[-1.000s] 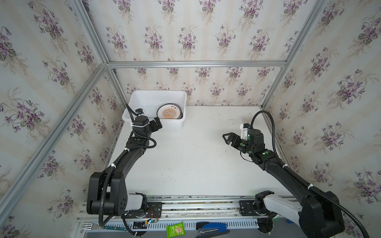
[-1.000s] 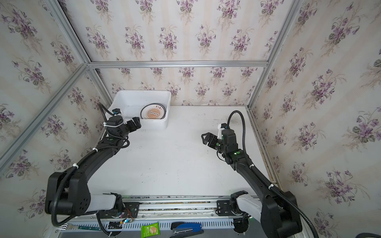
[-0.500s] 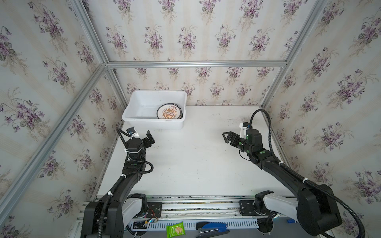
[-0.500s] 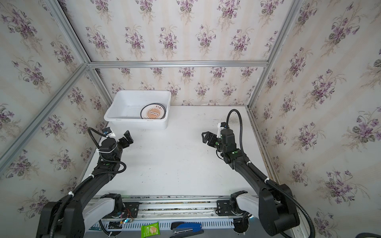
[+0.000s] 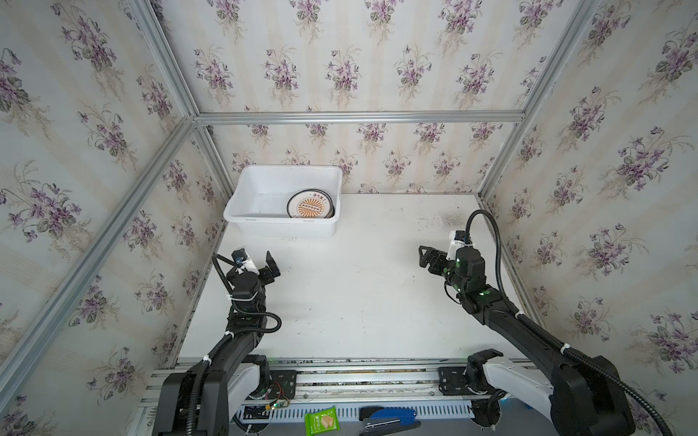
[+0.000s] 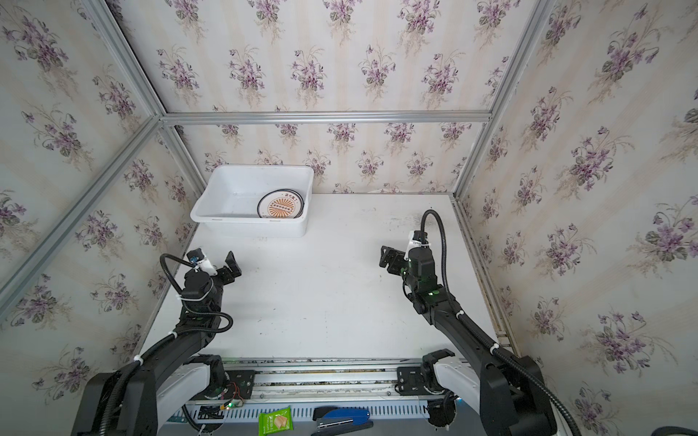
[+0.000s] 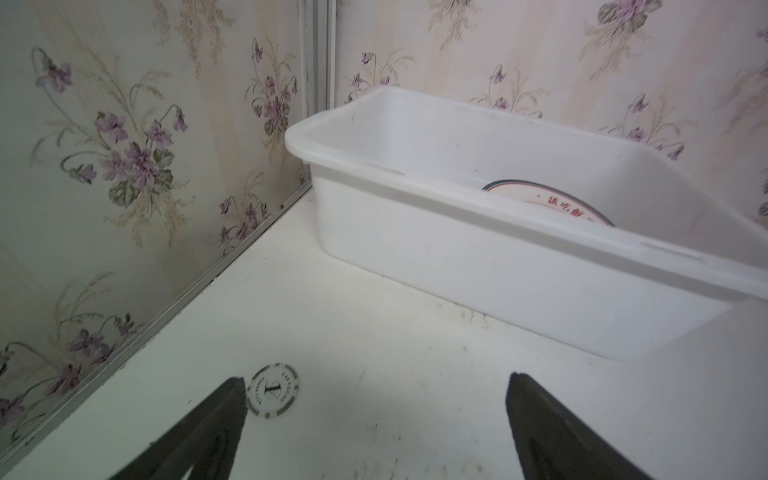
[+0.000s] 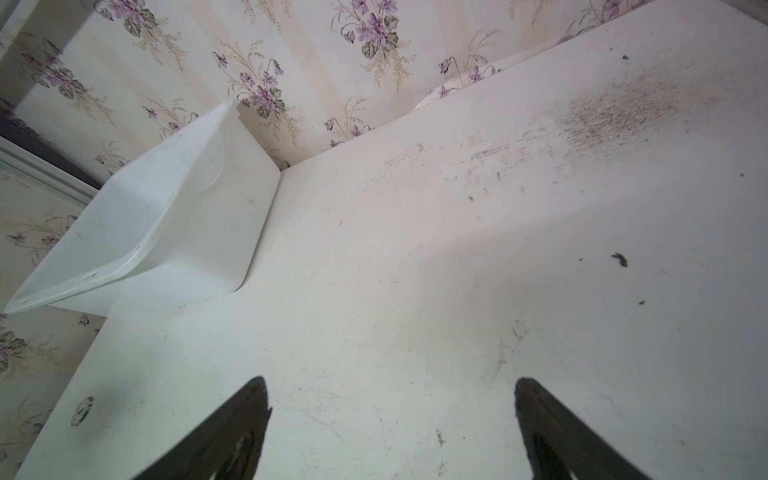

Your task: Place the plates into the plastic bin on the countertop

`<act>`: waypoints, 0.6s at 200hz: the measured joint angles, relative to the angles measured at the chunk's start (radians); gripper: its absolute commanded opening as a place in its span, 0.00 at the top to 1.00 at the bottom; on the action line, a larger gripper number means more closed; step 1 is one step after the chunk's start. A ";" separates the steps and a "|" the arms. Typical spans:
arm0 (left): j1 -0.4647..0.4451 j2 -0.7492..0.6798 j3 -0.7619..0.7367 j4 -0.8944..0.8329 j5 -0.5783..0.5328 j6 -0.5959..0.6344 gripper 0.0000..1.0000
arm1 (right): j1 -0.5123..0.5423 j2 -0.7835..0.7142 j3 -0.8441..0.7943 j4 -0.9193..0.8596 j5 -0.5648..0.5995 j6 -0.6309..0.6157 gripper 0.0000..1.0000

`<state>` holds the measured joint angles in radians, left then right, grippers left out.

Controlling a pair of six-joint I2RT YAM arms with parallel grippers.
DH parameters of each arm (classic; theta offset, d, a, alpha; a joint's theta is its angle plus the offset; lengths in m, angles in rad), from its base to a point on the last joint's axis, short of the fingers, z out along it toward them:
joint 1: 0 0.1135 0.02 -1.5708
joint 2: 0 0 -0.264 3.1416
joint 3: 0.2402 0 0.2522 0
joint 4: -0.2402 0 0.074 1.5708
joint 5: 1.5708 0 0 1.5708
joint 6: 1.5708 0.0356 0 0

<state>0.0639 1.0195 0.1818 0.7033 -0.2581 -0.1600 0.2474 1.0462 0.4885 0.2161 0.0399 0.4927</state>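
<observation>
Floral walls (image 5: 340, 56) and aluminium rails (image 5: 359, 117) box in three sides of the white counter (image 5: 359, 302) (scuffed, darkest towards its far right corner). The bin (image 5: 279, 226) sits in the far left corner, with the plates (image 5: 310, 205) lying at its right end. I have open room mid-counter. Left gripper (image 7: 376, 380) and right gripper (image 8: 390, 380) hang spread wide and empty near the side edges. A chip (image 7: 272, 390) lies by the left one.

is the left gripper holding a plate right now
No, the left gripper stands open and empty above the countertop; the plates lie in the plastic bin.
</observation>
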 measured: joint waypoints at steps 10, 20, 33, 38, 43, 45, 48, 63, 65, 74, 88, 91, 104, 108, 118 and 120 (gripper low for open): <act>0.023 0.014 0.000 0.023 0.011 -0.002 0.00 | 0.000 0.000 -0.019 0.027 0.024 -0.015 0.06; 0.041 0.040 -0.001 0.064 0.026 -0.009 0.00 | 0.000 0.000 -0.044 0.059 0.047 -0.025 0.07; 0.047 0.082 -0.020 0.130 0.051 -0.019 0.01 | 0.000 -0.004 -0.080 0.100 0.079 -0.039 0.07; 0.047 0.095 -0.028 0.149 0.058 -0.024 0.01 | 0.000 -0.006 -0.092 0.114 0.089 -0.042 0.06; 0.048 0.110 -0.034 0.161 0.066 -0.027 0.00 | 0.000 -0.007 -0.099 0.125 0.100 -0.048 0.06; 0.049 0.114 -0.036 0.166 0.069 -0.026 0.01 | 0.000 -0.007 -0.100 0.129 0.103 -0.050 0.06; 0.049 0.119 -0.037 0.169 0.074 -0.026 0.01 | 0.000 -0.007 -0.104 0.135 0.108 -0.053 0.06; 0.051 0.122 -0.033 0.182 0.086 -0.027 0.01 | 0.000 -0.007 -0.106 0.161 0.137 -0.073 0.06; 0.051 0.123 -0.031 0.184 0.089 -0.027 0.01 | 0.000 -0.007 -0.106 0.164 0.142 -0.076 0.06; 0.051 0.130 -0.025 0.206 0.109 -0.026 0.01 | 0.000 -0.007 -0.106 0.177 0.160 -0.089 0.06; 0.048 0.137 -0.020 0.225 0.136 -0.019 0.00 | 0.000 -0.009 -0.113 0.193 0.195 -0.107 0.06; 0.047 0.137 -0.020 0.228 0.141 -0.017 0.01 | 0.000 -0.010 -0.116 0.197 0.203 -0.111 0.06; 0.037 0.142 -0.026 0.252 0.159 -0.005 0.01 | 0.000 -0.020 -0.125 0.206 0.240 -0.129 0.06; 0.032 0.146 -0.029 0.262 0.162 0.001 0.01 | 0.000 -0.026 -0.125 0.203 0.254 -0.134 0.06; 0.018 0.166 -0.033 0.282 0.183 0.020 0.01 | 0.000 -0.042 -0.126 0.201 0.299 -0.147 0.06; 0.015 0.171 -0.033 0.285 0.188 0.024 0.01 | 0.000 -0.047 -0.126 0.200 0.309 -0.150 0.06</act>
<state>0.0792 1.1904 0.1486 0.9886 -0.0700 -0.1360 0.2474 0.9997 0.3630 0.4156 0.3489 0.3431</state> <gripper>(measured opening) 0.994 0.939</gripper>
